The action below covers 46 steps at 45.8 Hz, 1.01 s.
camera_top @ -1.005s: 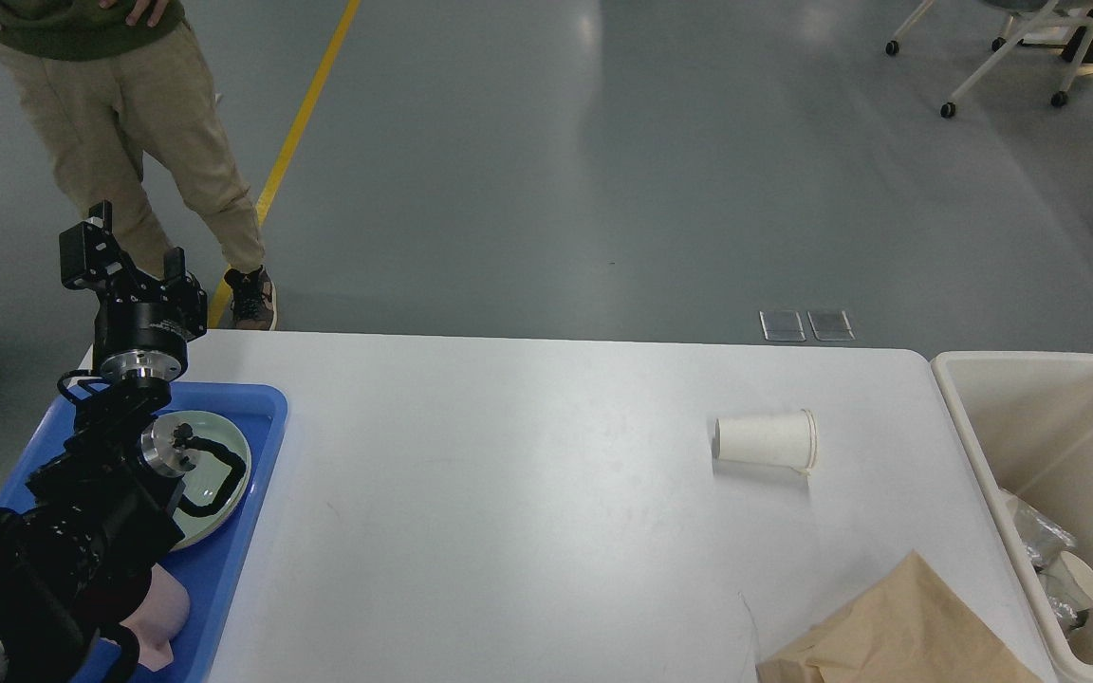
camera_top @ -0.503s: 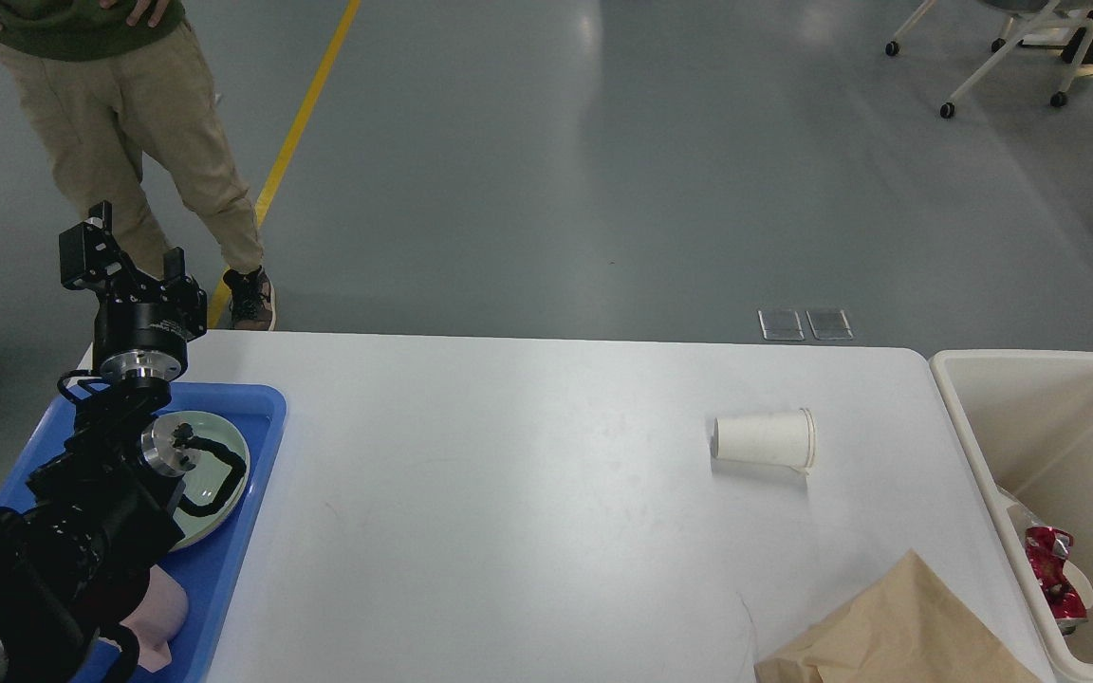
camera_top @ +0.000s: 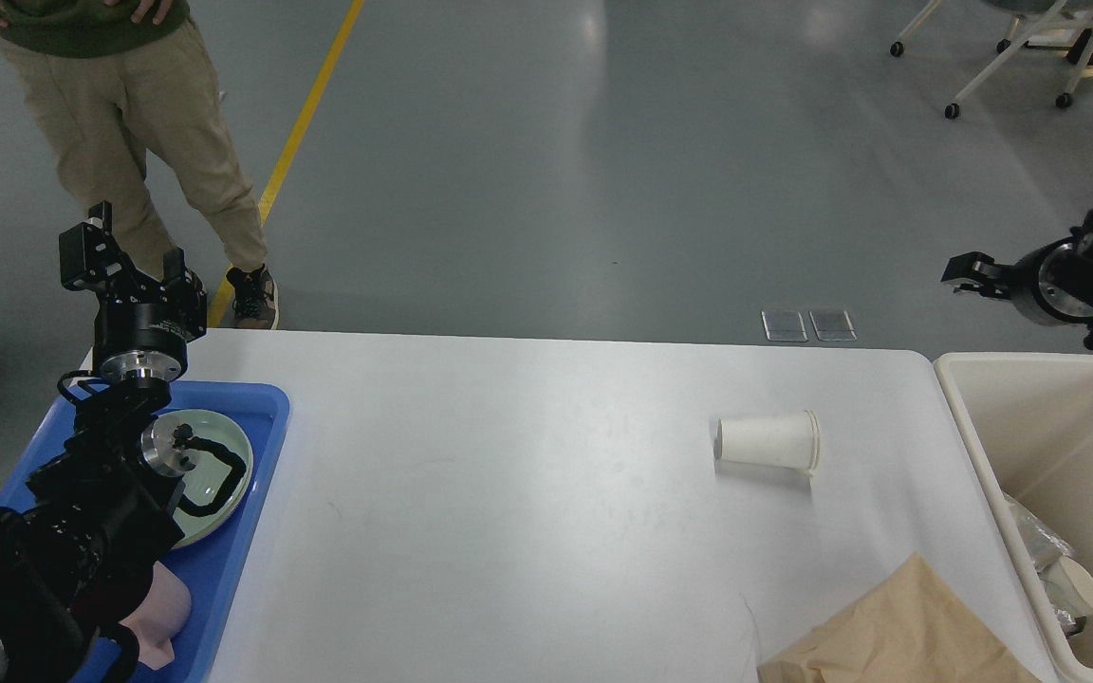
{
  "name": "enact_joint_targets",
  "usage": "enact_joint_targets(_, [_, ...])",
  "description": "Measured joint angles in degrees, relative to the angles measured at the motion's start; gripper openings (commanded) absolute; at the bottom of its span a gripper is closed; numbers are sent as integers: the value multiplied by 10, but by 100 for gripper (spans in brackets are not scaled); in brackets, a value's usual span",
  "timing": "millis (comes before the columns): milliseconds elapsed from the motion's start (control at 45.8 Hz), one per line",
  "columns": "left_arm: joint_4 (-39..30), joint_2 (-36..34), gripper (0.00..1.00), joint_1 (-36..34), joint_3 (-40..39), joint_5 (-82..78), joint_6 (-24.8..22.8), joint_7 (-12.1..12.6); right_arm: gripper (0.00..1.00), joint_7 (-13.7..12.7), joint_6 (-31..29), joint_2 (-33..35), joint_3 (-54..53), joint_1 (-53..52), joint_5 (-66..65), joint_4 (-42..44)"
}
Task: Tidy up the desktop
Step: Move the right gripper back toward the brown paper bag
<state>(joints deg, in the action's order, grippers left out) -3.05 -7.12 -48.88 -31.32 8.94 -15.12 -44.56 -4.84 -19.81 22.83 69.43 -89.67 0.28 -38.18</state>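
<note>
Since the earlier frames, your right gripper has risen out of the cream bin and now hangs above the floor beyond the bin's far rim. It is seen small and from the side, so you cannot tell whether its jaws are released or clenched. A red wrapper that showed inside the bin half a second ago is no longer visible there.

Your left gripper has not shifted. It points level, away from you, over the far left corner of the worktop, above the far edge of the blue tray. Its jaws are spread apart and hold nothing.

The worktop fills the middle of the view, with the tray on its left edge and the bin just off its right edge.

- A white paper cup lies on its side toward the right edge, its mouth facing right.
- A crumpled brown paper bag lies at the near right corner.
- A pale green plate sits in the tray, partly hidden by your left arm.
- The bin holds a second paper cup and what appears to be crumpled clear wrapping.

A person in khaki trousers stands on the floor beyond the far left corner.
</note>
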Motion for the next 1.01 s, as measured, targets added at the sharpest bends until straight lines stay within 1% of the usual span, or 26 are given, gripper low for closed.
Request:
enact_joint_targets(197, [0,0,96,0,0,0,0,0,100,0,-83,-16,3,-177,-2,-157])
enact_joint_targets(284, [0,0,96,0,0,0,0,0,100,0,-126,-19,1,-241,-1,-208])
enact_joint_targets(393, [0,0,96,0,0,0,0,0,100,0,-199,-20,-1,-304,1,-247])
enact_joint_targets(503, [0,0,96,0,0,0,0,0,100,-1,-292,-20,-1,-343,2,-265])
enact_joint_targets(546, [0,0,96,0,0,0,0,0,100,-2,-321,-20,0,-352,2,-267])
enact_joint_targets(590, [0,0,96,0,0,0,0,0,100,-2,-337,-20,0,-357,2,-268])
enact_joint_targets(677, [0,0,96,0,0,0,0,0,100,-3,-349,-17,1,-359,2,-268])
enact_joint_targets(765, [0,0,96,0,0,0,0,-1,100,-3,-345,-11,6,-337,2,-265])
enact_joint_targets(918, [0,0,96,0,0,0,0,-1,100,-4,-328,1,14,-234,3,-262])
enact_joint_targets(1005, [0,0,96,0,0,0,0,-1,100,-4,-305,13,15,-181,5,-260])
